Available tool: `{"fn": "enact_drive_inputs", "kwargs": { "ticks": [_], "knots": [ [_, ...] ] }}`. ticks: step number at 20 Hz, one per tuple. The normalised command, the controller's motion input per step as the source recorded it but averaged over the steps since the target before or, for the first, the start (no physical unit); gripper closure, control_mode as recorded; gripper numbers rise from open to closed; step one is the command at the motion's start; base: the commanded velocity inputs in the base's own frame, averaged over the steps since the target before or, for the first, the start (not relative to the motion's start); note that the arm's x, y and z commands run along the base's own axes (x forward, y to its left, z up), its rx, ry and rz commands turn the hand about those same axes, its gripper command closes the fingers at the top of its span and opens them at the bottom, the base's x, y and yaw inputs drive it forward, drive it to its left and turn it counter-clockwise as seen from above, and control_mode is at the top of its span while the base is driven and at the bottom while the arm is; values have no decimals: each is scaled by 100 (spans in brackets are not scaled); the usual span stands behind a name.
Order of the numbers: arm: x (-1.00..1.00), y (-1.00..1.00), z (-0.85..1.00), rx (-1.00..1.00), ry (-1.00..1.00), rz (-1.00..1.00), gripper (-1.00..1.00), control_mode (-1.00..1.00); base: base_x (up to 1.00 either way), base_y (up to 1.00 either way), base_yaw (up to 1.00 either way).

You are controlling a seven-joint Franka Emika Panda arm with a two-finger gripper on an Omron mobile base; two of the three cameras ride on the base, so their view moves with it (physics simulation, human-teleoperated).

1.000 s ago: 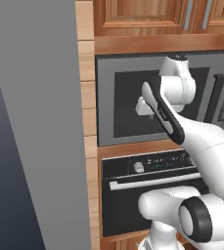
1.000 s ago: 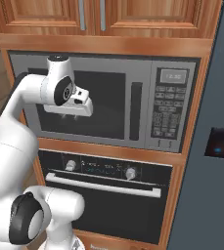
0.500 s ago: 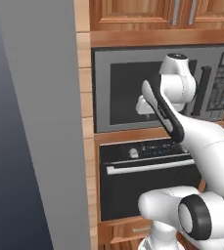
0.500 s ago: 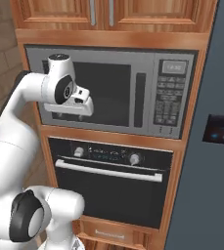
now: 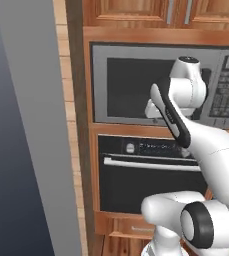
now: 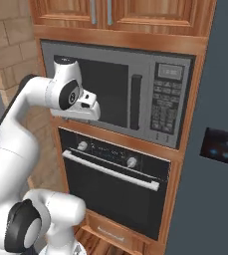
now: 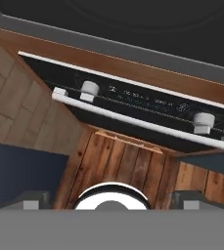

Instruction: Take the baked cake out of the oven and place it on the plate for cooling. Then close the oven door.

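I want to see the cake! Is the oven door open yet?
Shut. The oven door stands upright, flush under its control strip, handle across the top.

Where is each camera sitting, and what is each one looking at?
Left base view: on the base, behind the arm to its left, facing the oven and microwave; the arm rises at lower right.
Right base view: behind the arm to its right, facing the same wall; the arm rises at lower left.
Hand view: on the hand, looking down at the oven door handle, knobs and wood floor.
All three share the oven.

No lettering on the oven [image 6: 115, 191] or microwave [image 6: 130, 97] is legible.
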Motion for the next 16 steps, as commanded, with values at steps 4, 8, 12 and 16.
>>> {"fn": "enact_drive_inputs", "kwargs": {
  "ticks": [4,8,12,16],
  "knots": [
    [0,0,0,0,0,0,-100,100,-57,-83,64],
    [0,0,0,0,0,0,-100,100,-59,-68,63],
    [0,0,0,0,0,0,-100,100,-43,-61,53],
    [0,0,0,0,0,0,-100,100,-38,-40,26]
  ]
}}
